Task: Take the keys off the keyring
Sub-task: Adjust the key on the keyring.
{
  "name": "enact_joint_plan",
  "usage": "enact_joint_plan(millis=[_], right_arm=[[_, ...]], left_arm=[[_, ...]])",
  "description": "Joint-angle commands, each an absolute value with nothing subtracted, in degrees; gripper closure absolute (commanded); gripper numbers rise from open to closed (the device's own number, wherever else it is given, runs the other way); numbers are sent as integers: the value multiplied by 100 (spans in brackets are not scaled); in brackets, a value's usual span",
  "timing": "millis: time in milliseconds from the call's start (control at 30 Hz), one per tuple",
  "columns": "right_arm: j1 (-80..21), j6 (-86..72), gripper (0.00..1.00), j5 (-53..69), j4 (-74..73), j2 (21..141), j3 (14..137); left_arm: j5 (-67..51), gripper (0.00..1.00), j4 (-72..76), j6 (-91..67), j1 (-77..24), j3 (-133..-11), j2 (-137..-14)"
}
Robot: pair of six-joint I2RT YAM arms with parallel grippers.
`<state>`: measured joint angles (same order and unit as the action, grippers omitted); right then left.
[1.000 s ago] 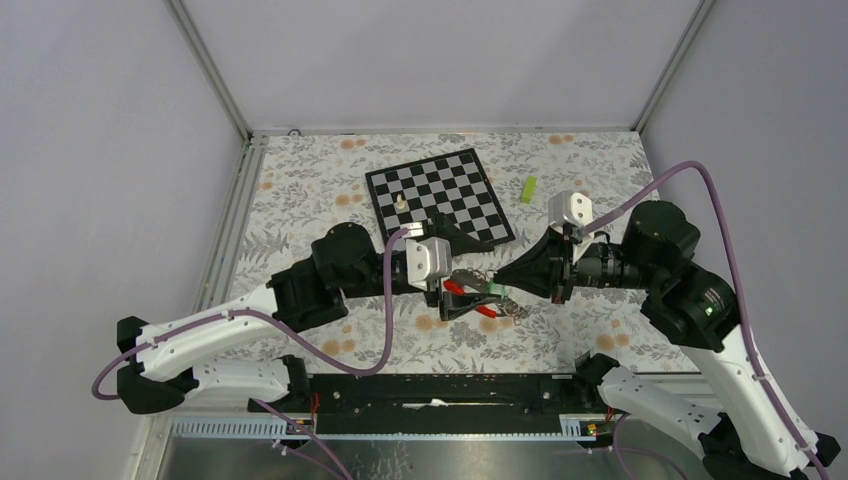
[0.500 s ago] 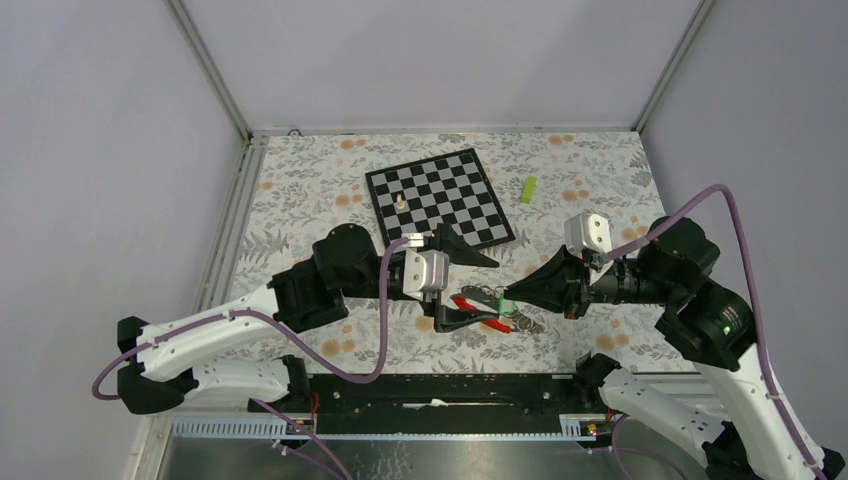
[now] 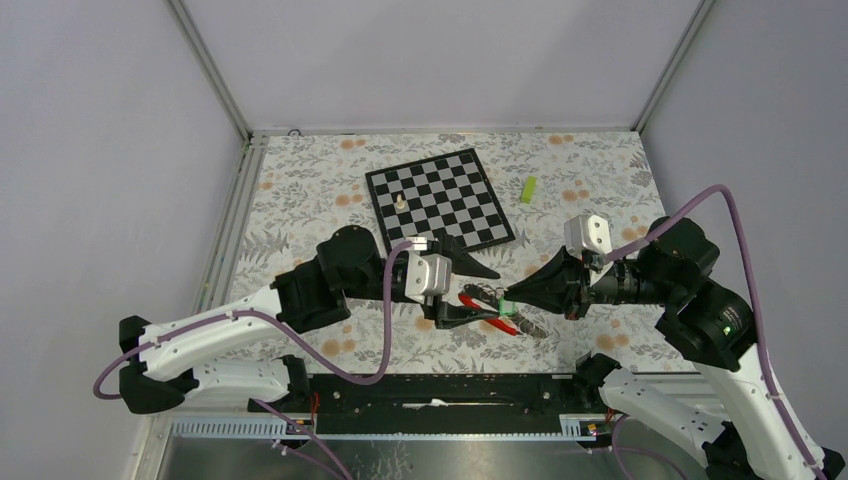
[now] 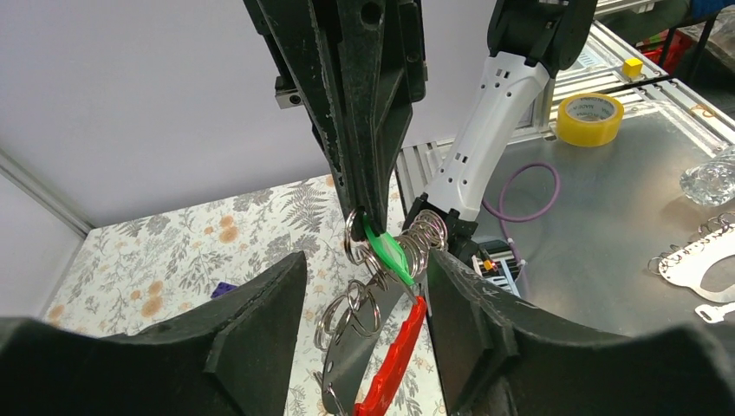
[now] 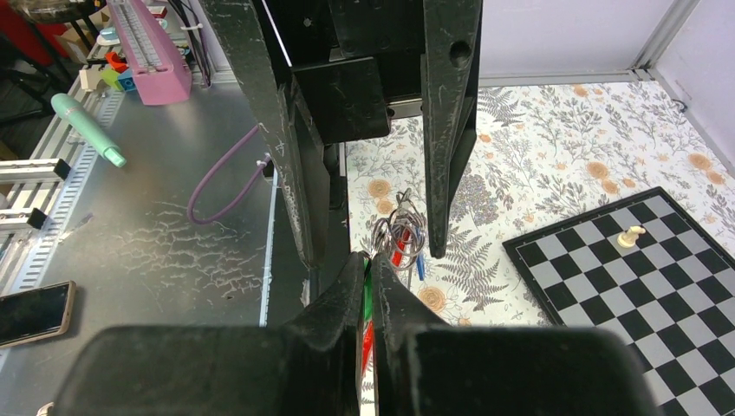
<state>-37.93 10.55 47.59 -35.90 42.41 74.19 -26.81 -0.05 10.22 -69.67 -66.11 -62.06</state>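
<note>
Pinching green key [image 4: 387, 251] with pressed-together right gripper [image 4: 367, 224], left gripper [image 4: 364, 260] sitting spread around keyring [image 4: 348, 314], red strap [image 4: 394, 364] hanging below.

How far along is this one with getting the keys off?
Done: nothing that shows; I see no key lying loose from the keyring. In hand: the right pincer is shut on the green key, with the open left pincer straddling the bunch. Left: working every key off.

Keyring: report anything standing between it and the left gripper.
Nothing visible does. The keyring hangs between the open fingers of the left gripper. The right gripper, reaching in from the opposite side, pinches the green key on it.
</note>
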Motion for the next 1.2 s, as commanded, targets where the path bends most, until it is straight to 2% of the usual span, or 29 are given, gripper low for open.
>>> enact_joint_plan(millis=[0,133,433,600,833,933,1167], right_arm=[[-3797,1066,100,4862,-3377,4180,7550],[-3806,1055,100,4869,-3340,4149,7533],[-3802,1054,100,4898,-3394,4157,7524],[-3802,1096,100,4871,-3434,4150,7528],[-3801,1150,100,4839,-3568,4164,7565],[-3798,1177,100,4810,-3640,4175,7589],[-3803,1228,100,4747,-3823,4174,7652]], left_arm=[[-2892,42,310,989,-6961,-6600,-6256],[-2917,43,287,985,-6961,-6620,-6321],[-2900,64,271,980,-6961,-6644,-6423],[-2908,70,246,993,-6961,-6643,-6425],[-2914,88,43,1067,-6961,-6714,-6397],[-2892,99,-151,1185,-6961,-6771,-6369],[-2791,100,-533,1405,-6961,-6887,-6303]])
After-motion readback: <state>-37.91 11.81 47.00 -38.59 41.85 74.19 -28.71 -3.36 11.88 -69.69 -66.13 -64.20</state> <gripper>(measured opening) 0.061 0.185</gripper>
